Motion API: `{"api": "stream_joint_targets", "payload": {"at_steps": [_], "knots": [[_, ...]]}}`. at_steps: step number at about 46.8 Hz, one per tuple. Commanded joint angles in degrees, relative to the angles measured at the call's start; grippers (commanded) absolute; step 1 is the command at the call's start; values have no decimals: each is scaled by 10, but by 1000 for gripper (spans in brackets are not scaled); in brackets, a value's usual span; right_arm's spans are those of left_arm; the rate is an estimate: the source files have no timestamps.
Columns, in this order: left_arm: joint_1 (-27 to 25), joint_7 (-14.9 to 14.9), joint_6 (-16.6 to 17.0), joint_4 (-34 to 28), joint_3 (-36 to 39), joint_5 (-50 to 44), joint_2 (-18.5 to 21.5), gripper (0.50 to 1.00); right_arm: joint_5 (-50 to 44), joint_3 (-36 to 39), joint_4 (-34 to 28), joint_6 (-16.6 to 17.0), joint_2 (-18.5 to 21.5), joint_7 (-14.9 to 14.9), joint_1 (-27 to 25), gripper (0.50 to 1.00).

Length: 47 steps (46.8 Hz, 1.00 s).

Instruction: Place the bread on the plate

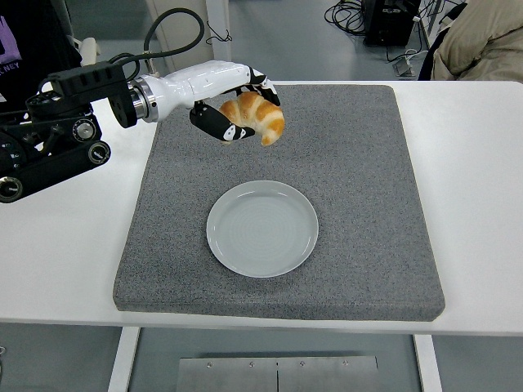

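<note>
A golden-brown croissant hangs in the air over the back middle of the grey mat, held by my left hand, whose fingers are shut around it. The hand's white shell and black fingers reach in from the left. A pale round plate lies on the mat below and slightly to the right of the croissant, with nothing on it. The right arm does not show.
The grey mat covers most of the white table. My left arm's black joints sit over the table's left side. A person in beige sits past the far right corner, and cables lie on the floor behind.
</note>
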Motion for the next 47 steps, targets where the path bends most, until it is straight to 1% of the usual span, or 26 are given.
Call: {"api": "stream_joint_targets", "payload": {"at_steps": [1,5,13,19,29,37,47], "knots": [[3,-1,0,-2,1,7,-1,580,0,0,0,0,0,0,0,1000],[9,-1,0,-2,1,25,-4,580,0,0,0,0,0,0,0,1000],[23,-3,0,-2,4,29,-10,581,0,0,0,0,0,0,0,1000],[37,-6,0,-3,4,45,-21,581,0,0,0,-1,0,0,0,1000],[55,-5,1,-21,4,64,-38,581,0,0,0,-1,0,0,0,1000],[62,-7,1,-26,5,76,-40,584,0,0,0,0,0,0,0,1000],[84,-13,1,-27,5,118,-40,590,0,0,0,0,0,0,0,1000]]}}
